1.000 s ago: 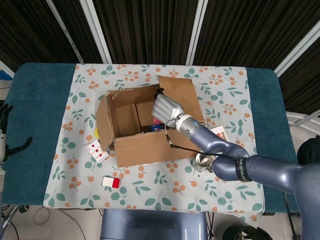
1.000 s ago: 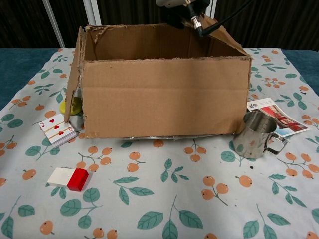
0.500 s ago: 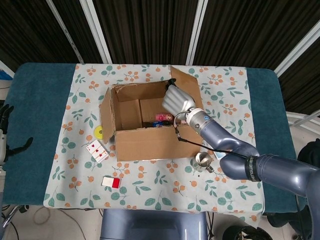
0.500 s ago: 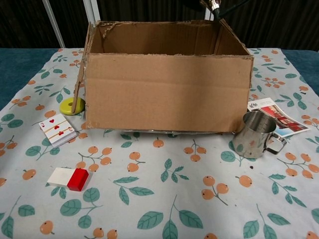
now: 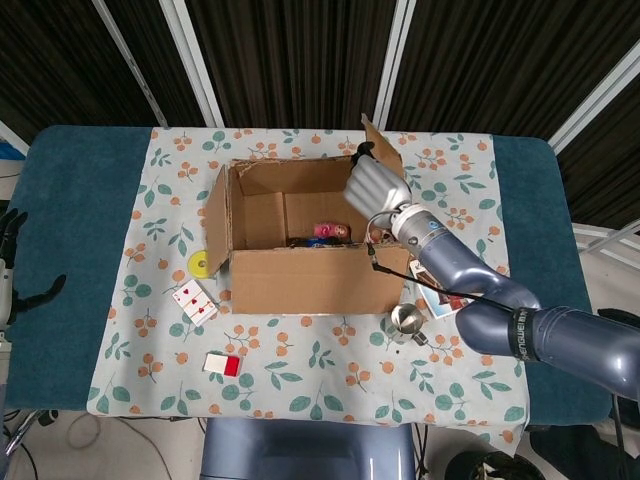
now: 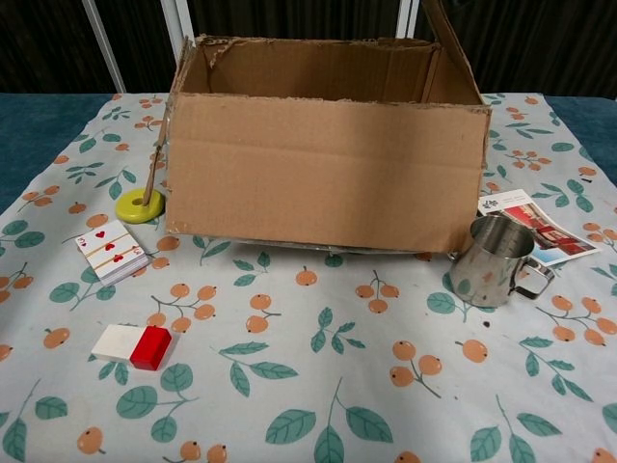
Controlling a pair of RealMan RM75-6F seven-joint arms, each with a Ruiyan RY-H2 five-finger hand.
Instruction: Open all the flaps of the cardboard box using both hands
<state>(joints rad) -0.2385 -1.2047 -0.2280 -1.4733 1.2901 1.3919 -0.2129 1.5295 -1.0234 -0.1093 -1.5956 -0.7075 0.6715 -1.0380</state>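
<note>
The cardboard box [image 5: 300,280] stands mid-table, its top open; in the chest view its front wall [image 6: 323,164] faces me. My right hand [image 5: 378,188] is at the box's right rim and grips the right flap [image 5: 383,140], a dark fingertip showing at the flap's far edge. That flap stands almost upright and shows again at the top of the chest view [image 6: 448,39], where the hand is out of frame. The left flap [image 5: 215,225] hangs down outside the box. My left hand [image 5: 12,255] hangs off the table's left edge, fingers apart and holding nothing.
A steel cup [image 6: 492,260] stands close to the box's front right corner, beside a leaflet [image 6: 530,217]. To the box's left lie a yellow disc [image 6: 140,204] and playing cards [image 6: 111,251], with a red and white block [image 6: 132,345] nearer me. Small pink things [image 5: 330,232] lie inside the box.
My right hand moved right and away, swinging the right flap from leaning over the box to nearly upright. The box turned and slid right, uncovering the yellow disc.
</note>
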